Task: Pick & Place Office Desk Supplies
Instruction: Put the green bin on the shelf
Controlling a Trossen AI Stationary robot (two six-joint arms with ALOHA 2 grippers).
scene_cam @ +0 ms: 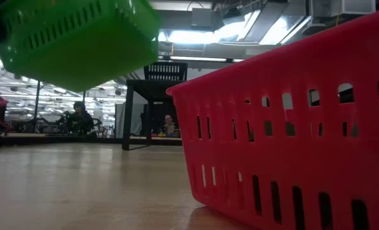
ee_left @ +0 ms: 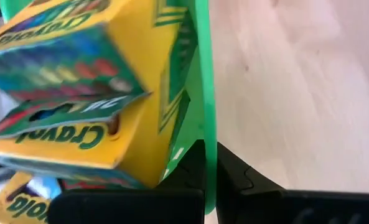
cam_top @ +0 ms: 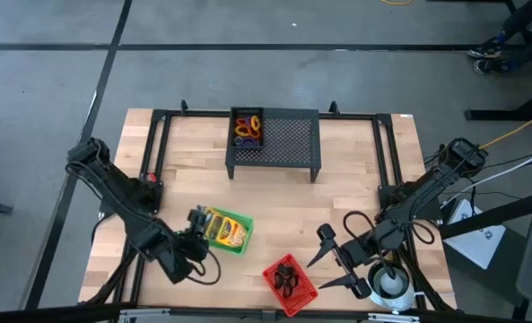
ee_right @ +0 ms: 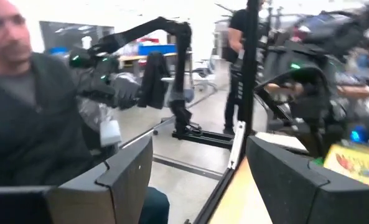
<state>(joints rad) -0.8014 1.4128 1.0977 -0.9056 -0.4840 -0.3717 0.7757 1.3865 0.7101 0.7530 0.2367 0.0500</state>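
Left claw (cam_top: 196, 240) pinches the green basket's (cam_top: 239, 222) rim, lifting it with crayon boxes (cam_top: 222, 232) above the table (cam_top: 274, 206); right claw (cam_top: 333, 256) spread beside the red basket (cam_top: 305, 289).

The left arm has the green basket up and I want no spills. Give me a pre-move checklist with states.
1. Left claw shut on the green basket rim: ok.
2. Basket clear of the table, seen lifted in the low view: ok.
3. Crayon boxes settled inside: not ok, they lie tumbled against the wall.
4. Red basket apart from the green one: ok.
5. Right claw open, empty, beside the red basket: ok.
6. Free slot on the mesh stand: ok.
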